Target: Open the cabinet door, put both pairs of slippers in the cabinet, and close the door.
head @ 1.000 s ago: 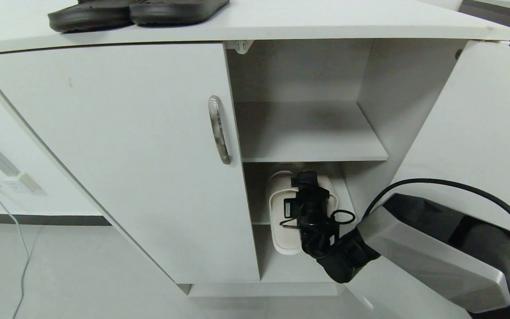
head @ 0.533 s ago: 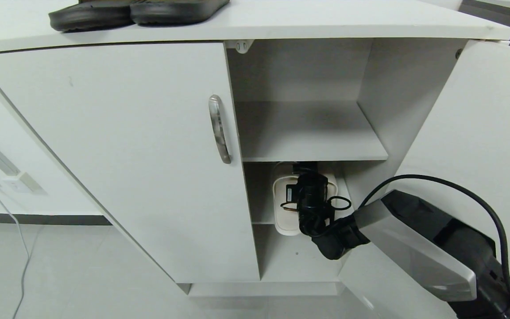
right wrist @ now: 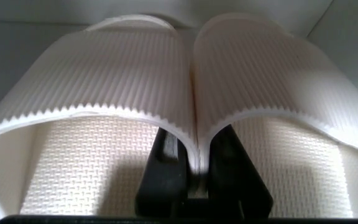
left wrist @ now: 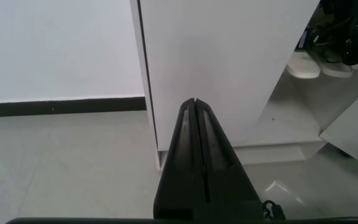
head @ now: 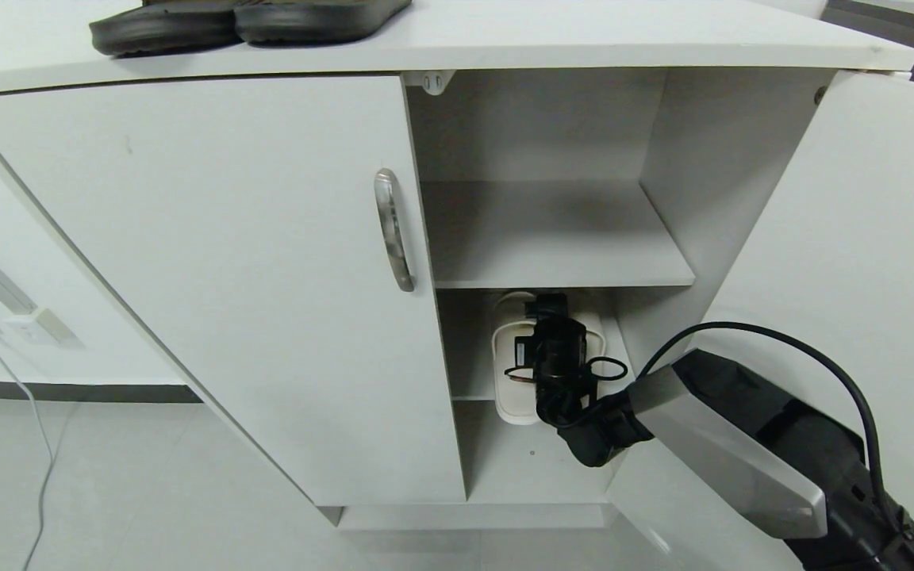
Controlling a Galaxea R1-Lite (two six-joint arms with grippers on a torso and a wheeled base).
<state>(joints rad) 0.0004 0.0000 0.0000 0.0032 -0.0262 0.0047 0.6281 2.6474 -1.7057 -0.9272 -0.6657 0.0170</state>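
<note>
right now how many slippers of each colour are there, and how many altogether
dark slippers: 2, side by side on the cabinet top
cream slippers: 2, pinched together in the right tool
total: 4

Dark slippers [head: 306,20] cropped at edge; white slippers [head: 505,385] partly hidden.

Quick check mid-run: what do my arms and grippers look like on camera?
The right arm has an angular silver-grey shell over black parts, with a thick black cable looping along it. The right gripper and left gripper are matte black with flat, straight fingers.
</note>
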